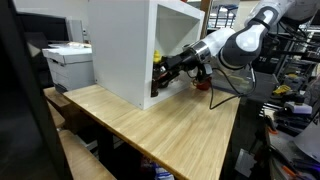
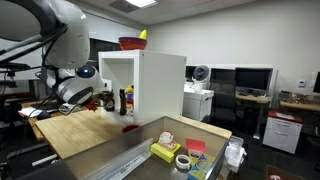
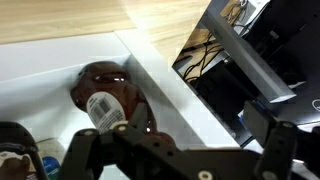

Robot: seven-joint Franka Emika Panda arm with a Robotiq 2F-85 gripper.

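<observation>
Brown bottle [image 3: 110,90], white-labelled, sits inside the white cabinet [image 1: 120,50] on the wooden table [image 1: 160,130], at about ten o'clock from the gripper [image 3: 178,145] in the wrist view. The jaws are spread wide and hold nothing. To do this well, I'd say, shift toward ten o'clock until the bottle lies centred between the fingers, minding the cabinet wall at two o'clock.

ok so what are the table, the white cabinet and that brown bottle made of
Table: looks like wood, pale glued strips with visible grain and a soft sheen.
Cabinet: smooth, flat white panels, probably painted or laminated board; the core does not show.
Bottle: dark brown and glossy with bright highlights, so glass or plastic; the look leaves that open.
</observation>
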